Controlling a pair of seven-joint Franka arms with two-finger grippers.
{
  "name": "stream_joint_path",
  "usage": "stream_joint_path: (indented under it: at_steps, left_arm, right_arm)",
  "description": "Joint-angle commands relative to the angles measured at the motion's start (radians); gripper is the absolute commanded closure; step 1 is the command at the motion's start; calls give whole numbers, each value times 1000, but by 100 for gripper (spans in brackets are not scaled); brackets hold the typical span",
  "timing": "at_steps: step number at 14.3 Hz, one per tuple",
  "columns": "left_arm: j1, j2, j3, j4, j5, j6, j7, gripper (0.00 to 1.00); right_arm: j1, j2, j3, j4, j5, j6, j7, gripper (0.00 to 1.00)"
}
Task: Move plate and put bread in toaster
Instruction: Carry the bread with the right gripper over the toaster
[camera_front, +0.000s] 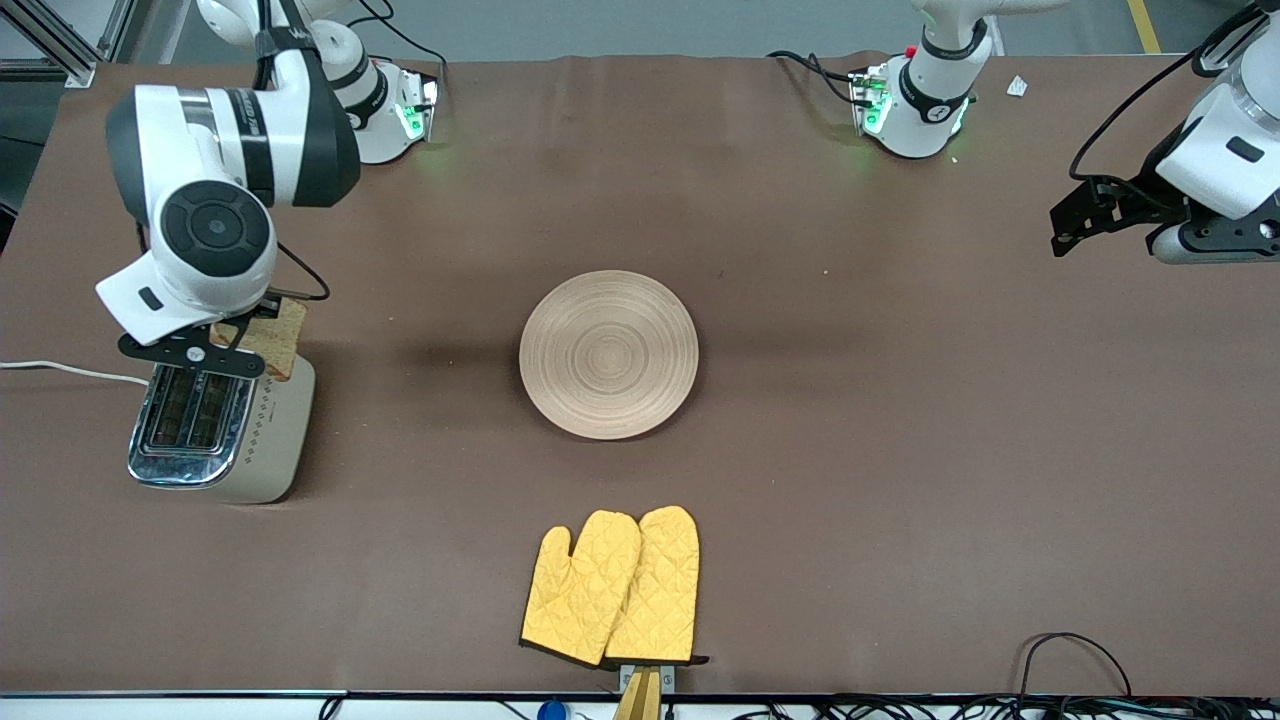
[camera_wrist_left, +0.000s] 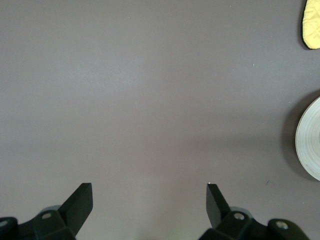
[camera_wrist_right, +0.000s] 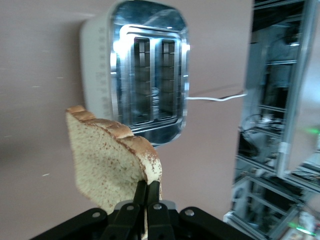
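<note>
The cream toaster (camera_front: 222, 428) with a chrome top stands at the right arm's end of the table; both slots (camera_wrist_right: 150, 80) look empty. My right gripper (camera_front: 232, 345) hangs just above the toaster's end that is farther from the front camera. It is shut on the bread (camera_front: 273, 335), a brown slice held by its edge (camera_wrist_right: 115, 162) and tilted. The round wooden plate (camera_front: 609, 354) lies bare at the table's middle; its rim shows in the left wrist view (camera_wrist_left: 309, 140). My left gripper (camera_wrist_left: 149, 200) is open and empty, held high over the left arm's end of the table (camera_front: 1080, 225).
A pair of yellow oven mitts (camera_front: 612, 587) lies nearer to the front camera than the plate; a mitt tip shows in the left wrist view (camera_wrist_left: 312, 24). The toaster's white cord (camera_front: 70, 372) runs off the table's end. Brown cloth (camera_front: 900, 450) covers the table.
</note>
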Motion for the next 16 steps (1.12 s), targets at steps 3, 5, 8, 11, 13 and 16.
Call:
stream_joint_path:
  at_steps: [3,5,8,11,13,16]
  left_arm:
    - [6,10,0,19,3,9,14,0]
    - [7,11,1,19,4,10,15,0]
    - [9,11,4,21,4,10,15,0]
    - [33,10,8,39,2,9,18,0]
    - [49,8,8,39,-6,3,20,0]
    - [53,10,8,42,2,3,15,0]
  right_arm:
    - [-65,56,9,-10,-141,29,-60,100]
    - [-108,65,9,-6,-156,66,-83,100]
    - [-130,103,9,13,-181,106,-124,100]
    - [-139,159,9,61,-179,118,-126,100]
    - [-156,189,11,107,-167,115,-126,100]
    - [-157,228,11,134,-170,115,-126,100]
